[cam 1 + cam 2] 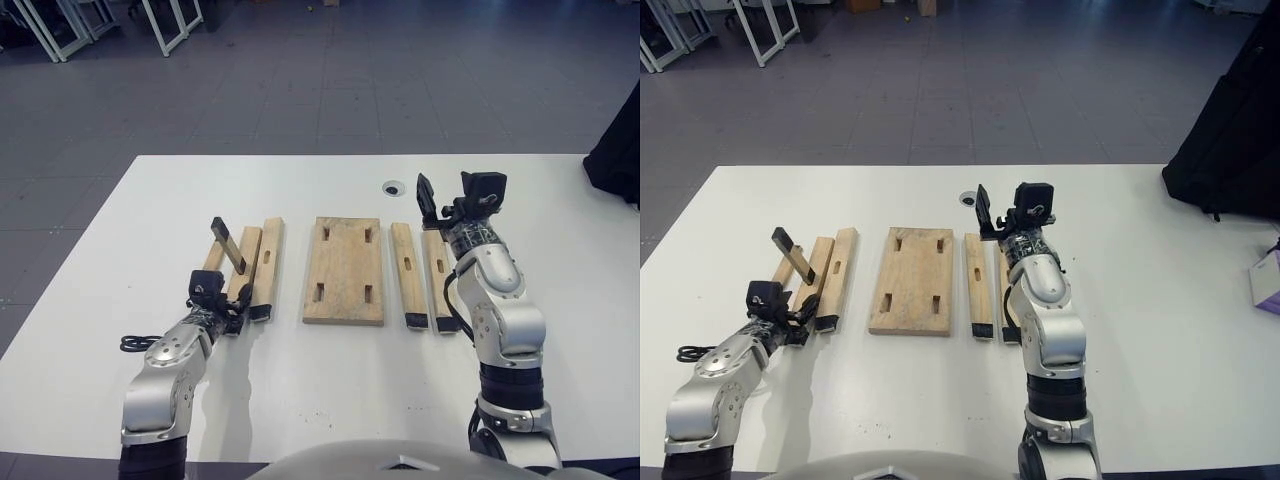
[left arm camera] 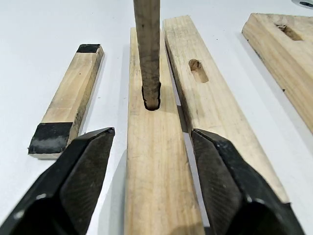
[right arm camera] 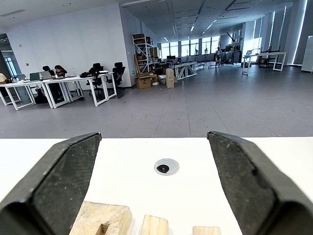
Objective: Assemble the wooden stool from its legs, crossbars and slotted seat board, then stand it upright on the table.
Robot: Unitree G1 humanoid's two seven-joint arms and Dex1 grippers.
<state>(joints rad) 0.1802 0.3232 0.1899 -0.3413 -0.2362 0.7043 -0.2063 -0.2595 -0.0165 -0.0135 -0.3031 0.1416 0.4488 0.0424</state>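
The left gripper [image 2: 152, 134] had jaws open astride the slotted leg [image 2: 154, 196] left of the seat board [image 1: 345, 270]. The right gripper [image 1: 452, 195] was open and raised. Risk: a skewed grip could unseat the leaning crossbar [image 2: 147, 49].

Bright, even overhead light covers the white counter [image 1: 330, 400] without glare. The seat board [image 1: 344, 270] throws only a thin, soft shadow along its 6 o'clock edge. From the right wrist, ceiling strip lights [image 3: 208, 24] glow toward 1 o'clock, and tall windows [image 3: 288, 34] shine pale at 2 o'clock.
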